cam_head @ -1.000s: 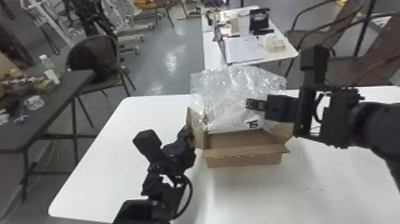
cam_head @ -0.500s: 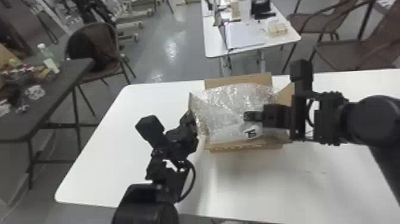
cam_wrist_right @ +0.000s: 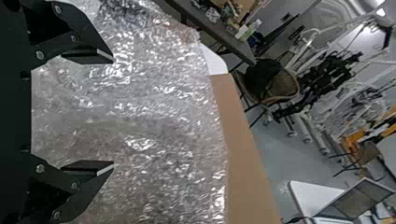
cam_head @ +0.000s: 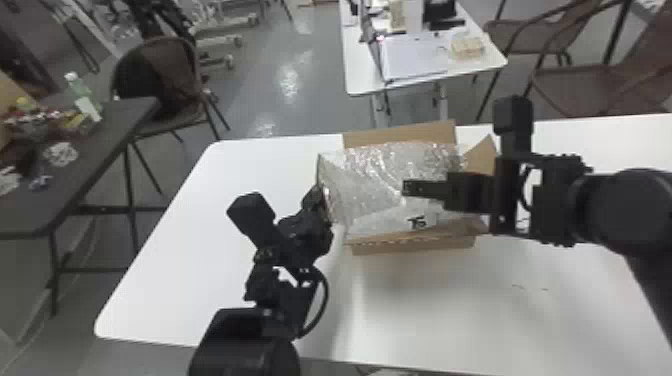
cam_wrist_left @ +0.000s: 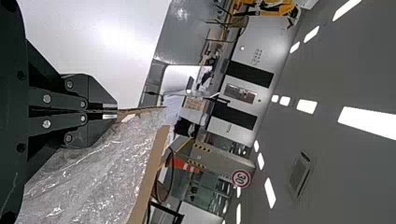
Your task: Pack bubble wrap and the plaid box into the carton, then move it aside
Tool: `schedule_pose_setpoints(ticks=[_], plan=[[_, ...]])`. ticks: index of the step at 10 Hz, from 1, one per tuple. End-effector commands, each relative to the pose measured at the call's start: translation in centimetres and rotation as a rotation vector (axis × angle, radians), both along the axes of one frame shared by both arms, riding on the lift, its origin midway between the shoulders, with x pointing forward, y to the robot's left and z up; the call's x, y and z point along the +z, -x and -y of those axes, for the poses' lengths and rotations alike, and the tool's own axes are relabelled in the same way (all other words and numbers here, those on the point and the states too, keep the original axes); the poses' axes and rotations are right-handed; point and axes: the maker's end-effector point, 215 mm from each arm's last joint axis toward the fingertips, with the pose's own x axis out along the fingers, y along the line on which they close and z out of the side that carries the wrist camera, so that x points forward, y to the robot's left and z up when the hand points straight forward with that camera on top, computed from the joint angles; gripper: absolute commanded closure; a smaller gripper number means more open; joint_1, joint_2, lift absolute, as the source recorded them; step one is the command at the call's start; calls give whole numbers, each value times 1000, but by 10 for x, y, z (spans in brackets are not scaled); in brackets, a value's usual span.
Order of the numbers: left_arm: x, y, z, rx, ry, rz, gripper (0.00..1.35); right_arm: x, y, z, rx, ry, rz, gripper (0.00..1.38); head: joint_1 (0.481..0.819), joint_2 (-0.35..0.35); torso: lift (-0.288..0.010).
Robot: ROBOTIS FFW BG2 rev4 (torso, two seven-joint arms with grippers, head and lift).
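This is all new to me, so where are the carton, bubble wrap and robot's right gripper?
Carton (cam_head: 400,134): head view, on its far flap.
Bubble wrap (cam_head: 382,175): head view, on its middle.
Right gripper (cam_wrist_right: 112,112): right wrist view, midway between its open fingertips.

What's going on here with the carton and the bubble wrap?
The robot is at a packing job. Its left hand is closed on an edge of the open carton, which stands on the white table. The bubble wrap fills the carton's opening, and the right hand hangs over it with fingers spread, gripping nothing. The carton hasn't been set aside.
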Motion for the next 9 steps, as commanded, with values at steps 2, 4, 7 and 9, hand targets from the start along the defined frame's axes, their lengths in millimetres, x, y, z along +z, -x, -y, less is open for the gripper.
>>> schedule_pose_setpoints(ticks=[2, 4, 7, 9], plan=[[-3, 2, -4, 7, 4, -4, 1211, 74, -22, 23, -102, -6, 313, 136, 680, 279, -137], [-5, 5, -7, 9, 2, -6, 1211, 100, -20, 62, -195, -11, 488, 136, 641, 258, -137], [-9, 11, -18, 25, 3, -11, 1211, 45, 19, 142, -359, 127, 583, 137, 664, 200, -137], [-11, 14, -25, 38, 6, -12, 1211, 3, 57, 191, -449, 192, 594, 137, 695, 168, -137]])
